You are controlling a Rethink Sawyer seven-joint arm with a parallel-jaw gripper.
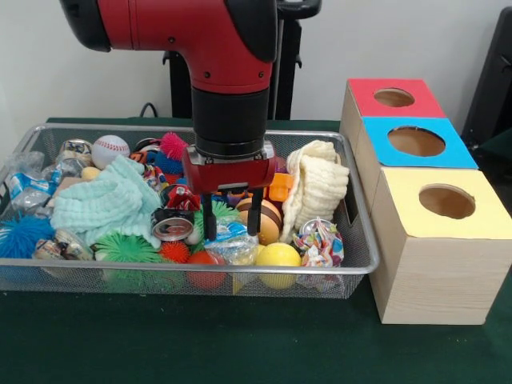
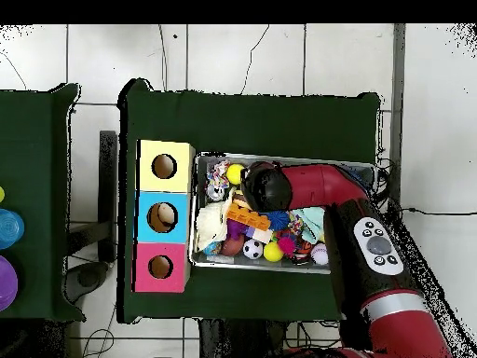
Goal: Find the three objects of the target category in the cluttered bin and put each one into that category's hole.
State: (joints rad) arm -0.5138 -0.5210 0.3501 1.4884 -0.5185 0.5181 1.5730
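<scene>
Counter (image 1: 96, 344): It has a dark green cover. The bin and the three boxes sit on it.

Arm (image 1: 208, 40): The big red and black arm comes down from above, over the middle of the bin.

Cluttered bin (image 1: 352, 268): This wide silver wire tray is full of balls, spiky toys, cans and cloths. It sits left of the boxes in the front view.

Boxes: Three wooden boxes stand in a row just right of the bin. The yellow box (image 1: 436, 240) is nearest, the blue box (image 1: 416, 144) is in the middle, and the red box (image 1: 392, 96) is farthest. Each has one round hole on top.

Cloths: A mint green cloth (image 1: 108, 204) lies on the left. A cream knit cloth (image 1: 320, 184) lies on the right.

Hand (image 1: 231, 228): Its two black fingers (image 1: 208, 220) are spread apart and point down. They hold nothing.

Packet under the hand (image 1: 232, 244): A crinkly clear packet with blue print lies right below the fingers, near the front wall.

Other packets: One with colourful bits (image 1: 318, 242) lies to the right. More blue-white ones (image 1: 28, 192) lie at the far left.

Doing it well: I think the hand should go straight down, with one finger on each side of the packet. It should squeeze gently, because the packet is slippery and crinkly. It should keep off the yellow ball (image 1: 278, 258) and the can (image 1: 172, 226) beside it.
</scene>
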